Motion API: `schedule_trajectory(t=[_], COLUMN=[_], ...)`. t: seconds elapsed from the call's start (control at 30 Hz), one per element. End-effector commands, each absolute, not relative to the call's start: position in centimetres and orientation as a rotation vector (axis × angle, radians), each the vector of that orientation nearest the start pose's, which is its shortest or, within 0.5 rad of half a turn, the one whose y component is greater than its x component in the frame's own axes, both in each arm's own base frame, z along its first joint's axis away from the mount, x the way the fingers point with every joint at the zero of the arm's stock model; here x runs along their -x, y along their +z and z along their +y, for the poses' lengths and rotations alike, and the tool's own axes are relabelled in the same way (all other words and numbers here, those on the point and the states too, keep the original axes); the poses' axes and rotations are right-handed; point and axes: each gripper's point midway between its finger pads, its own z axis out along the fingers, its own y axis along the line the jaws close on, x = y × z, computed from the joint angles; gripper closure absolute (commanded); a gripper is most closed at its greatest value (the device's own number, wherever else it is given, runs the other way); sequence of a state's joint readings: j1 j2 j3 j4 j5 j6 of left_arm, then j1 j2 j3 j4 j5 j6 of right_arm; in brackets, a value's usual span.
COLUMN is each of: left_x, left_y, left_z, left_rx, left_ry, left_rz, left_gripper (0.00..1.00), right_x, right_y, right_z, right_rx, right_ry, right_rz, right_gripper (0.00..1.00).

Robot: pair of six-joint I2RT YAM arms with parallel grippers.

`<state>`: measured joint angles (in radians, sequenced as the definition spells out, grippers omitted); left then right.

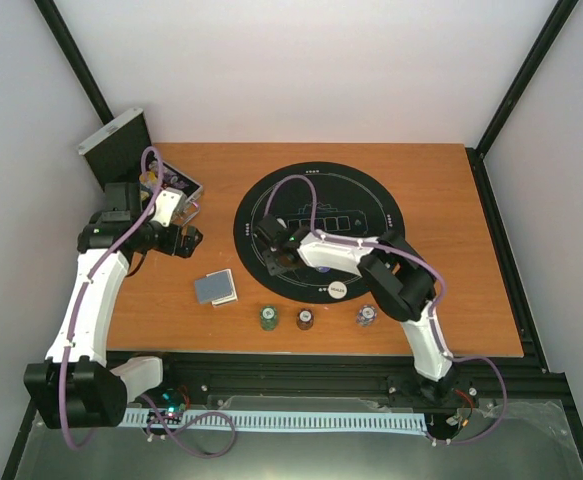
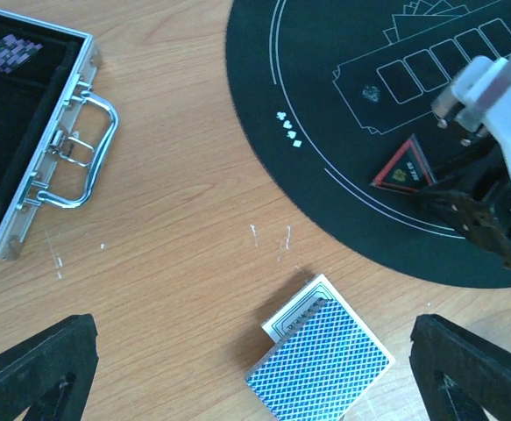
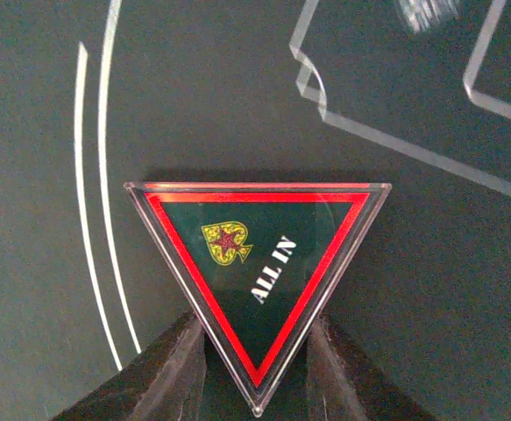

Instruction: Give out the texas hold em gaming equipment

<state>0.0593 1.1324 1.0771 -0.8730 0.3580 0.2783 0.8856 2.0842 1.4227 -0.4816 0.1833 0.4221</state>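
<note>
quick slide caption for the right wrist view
Right end effector straddling the tip of the red all-in triangle on the black mat.

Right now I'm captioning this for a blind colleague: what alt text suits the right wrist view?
A red-bordered triangular marker reading ALL IN lies flat on the round black mat, its lower tip between the two dark fingers of the right pincer. White printed lines cross the mat.

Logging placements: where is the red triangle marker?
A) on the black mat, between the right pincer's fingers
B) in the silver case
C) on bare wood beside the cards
A: the triangle marker lies on the black mat, its tip between the fingers of the right pincer.
</note>
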Motion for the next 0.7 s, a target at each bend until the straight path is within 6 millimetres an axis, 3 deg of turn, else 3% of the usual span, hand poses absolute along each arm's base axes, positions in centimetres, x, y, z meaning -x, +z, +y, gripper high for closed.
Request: schedule_trajectory(t=[0.0, 0.2, 0.3, 0.43, 0.57, 0.67], left_x=[-30.4, -30.0, -29.9, -29.9, -30.0, -30.0], left_y=[22.1, 21.9, 21.7, 21.7, 21.7, 21.7], left_z=[-3.1, -2.8, -2.8, -2.8, -2.8, -3.0], left_rx=[-0.338, -0.348, -0.351, -0.358, -0.360, -0.365], left_ry=[-0.242, -0.217, -0.215, -0.217, -0.216, -0.232], left_rz=[2.424, 2.440, 2.449, 2.449, 2.453, 2.454], left_gripper=[0.00, 0.00, 0.00, 0.00, 0.00, 0.00], right_x=[-35.2, -39.1, -40.2, -40.8, -40.0, -38.1], right_y=[-0.3, 0.6, 0.7, 2.9, 7.1, 9.3], right_z=[37.4, 40.4, 41.0, 41.1, 39.5, 36.7], right_rx=[0.649, 0.657, 0.653, 0.640, 0.596, 0.549], right_ry=[0.148, 0.174, 0.174, 0.187, 0.193, 0.192], right_rz=[2.625, 2.586, 2.585, 2.563, 2.516, 2.497], right_gripper=[0.66, 0.65, 0.64, 0.54, 0.40, 0.34])
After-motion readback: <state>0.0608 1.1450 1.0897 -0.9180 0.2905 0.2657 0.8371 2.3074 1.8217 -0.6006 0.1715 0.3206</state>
